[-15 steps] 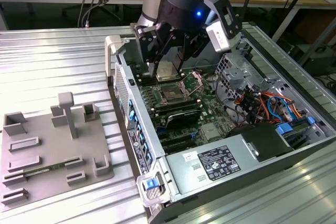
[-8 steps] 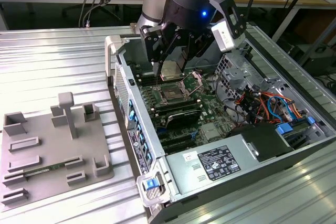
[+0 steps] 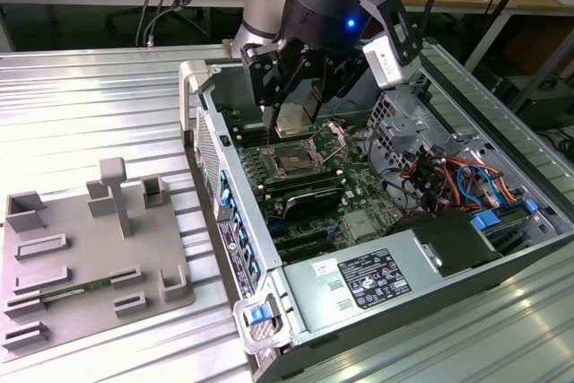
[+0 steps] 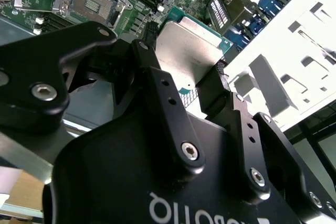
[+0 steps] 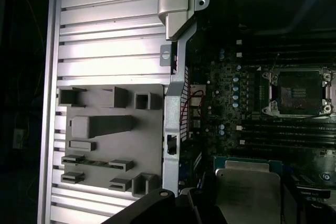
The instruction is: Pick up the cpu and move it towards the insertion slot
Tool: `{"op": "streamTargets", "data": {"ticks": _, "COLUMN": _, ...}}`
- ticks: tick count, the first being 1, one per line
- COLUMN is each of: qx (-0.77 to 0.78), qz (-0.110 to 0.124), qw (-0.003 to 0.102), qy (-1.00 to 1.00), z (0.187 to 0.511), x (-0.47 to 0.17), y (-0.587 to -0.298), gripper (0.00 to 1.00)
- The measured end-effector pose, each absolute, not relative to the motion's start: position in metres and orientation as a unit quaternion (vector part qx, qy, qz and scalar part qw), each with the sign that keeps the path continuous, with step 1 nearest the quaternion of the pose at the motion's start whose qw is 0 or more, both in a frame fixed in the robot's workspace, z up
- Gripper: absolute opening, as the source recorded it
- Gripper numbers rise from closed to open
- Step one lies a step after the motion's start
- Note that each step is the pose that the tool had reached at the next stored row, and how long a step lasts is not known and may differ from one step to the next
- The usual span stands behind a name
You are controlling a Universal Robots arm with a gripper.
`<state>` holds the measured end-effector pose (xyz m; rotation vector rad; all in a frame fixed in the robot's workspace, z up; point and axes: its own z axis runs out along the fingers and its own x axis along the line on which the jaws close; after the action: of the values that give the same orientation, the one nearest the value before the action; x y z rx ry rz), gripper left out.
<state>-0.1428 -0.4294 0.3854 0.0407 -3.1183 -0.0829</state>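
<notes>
My gripper (image 3: 293, 100) clamped on cpu (image 4: 191, 51), fingers (image 4: 212, 90) at its edges, hanging above open slot (image 3: 297, 161)

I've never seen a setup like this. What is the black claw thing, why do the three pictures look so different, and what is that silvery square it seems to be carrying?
The black claw is the gripper at the end of a robot arm. One picture comes from a camera standing off to the side; the other two come from cameras riding on the arm near its wrist, so they look past the gripper's own fingers.

The gripper hangs over an open computer case that rests on a ribbed metal table. The silvery square is the cpu, a computer chip, pinched between the fingers. Inside the case sits the insertion slot, a square socket with a metal frame and dark centre. The chip is above the board, not yet in the socket.

Beside the case, on the exterior view's left, lies a grey plastic fixture plate with raised blocks.
</notes>
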Motion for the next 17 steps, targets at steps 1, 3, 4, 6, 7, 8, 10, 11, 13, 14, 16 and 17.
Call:
{"op": "streamTargets", "data": {"ticks": 1, "qx": 0.013, "qz": -0.027, "qw": 0.011, "qy": -1.000, "z": 0.385, "x": -0.142, "y": -0.429, "gripper": 0.55}}
{"op": "streamTargets", "data": {"ticks": 3, "qx": 0.013, "qz": -0.027, "qw": 0.011, "qy": -1.000, "z": 0.385, "x": -0.142, "y": -0.429, "gripper": 0.55}}
{"op": "streamTargets", "data": {"ticks": 4, "qx": 0.013, "qz": -0.027, "qw": 0.011, "qy": -1.000, "z": 0.385, "x": -0.141, "y": -0.429, "gripper": 0.55}}
{"op": "streamTargets", "data": {"ticks": 6, "qx": 0.013, "qz": -0.027, "qw": 0.011, "qy": -1.000, "z": 0.385, "x": -0.140, "y": -0.429, "gripper": 0.55}}
{"op": "streamTargets", "data": {"ticks": 7, "qx": 0.013, "qz": -0.027, "qw": 0.011, "qy": -1.000, "z": 0.385, "x": -0.140, "y": -0.428, "gripper": 0.55}}
{"op": "streamTargets", "data": {"ticks": 8, "qx": 0.013, "qz": -0.027, "qw": 0.011, "qy": -1.000, "z": 0.385, "x": -0.139, "y": -0.428, "gripper": 0.55}}
{"op": "streamTargets", "data": {"ticks": 10, "qx": 0.013, "qz": -0.027, "qw": 0.011, "qy": -1.000, "z": 0.385, "x": -0.137, "y": -0.428, "gripper": 0.55}}
{"op": "streamTargets", "data": {"ticks": 11, "qx": 0.013, "qz": -0.027, "qw": 0.011, "qy": -1.000, "z": 0.385, "x": -0.137, "y": -0.427, "gripper": 0.55}}
{"op": "streamTargets", "data": {"ticks": 13, "qx": 0.013, "qz": -0.027, "qw": 0.011, "qy": -1.000, "z": 0.385, "x": -0.135, "y": -0.427, "gripper": 0.55}}
{"op": "streamTargets", "data": {"ticks": 14, "qx": 0.013, "qz": -0.027, "qw": 0.011, "qy": -0.999, "z": 0.384, "x": -0.134, "y": -0.426, "gripper": 0.55}}
{"op": "streamTargets", "data": {"ticks": 16, "qx": 0.013, "qz": -0.027, "qw": 0.011, "qy": -0.999, "z": 0.384, "x": -0.132, "y": -0.426, "gripper": 0.55}}
{"op": "streamTargets", "data": {"ticks": 17, "qx": 0.013, "qz": -0.027, "qw": 0.011, "qy": -0.999, "z": 0.384, "x": -0.131, "y": -0.425, "gripper": 0.55}}
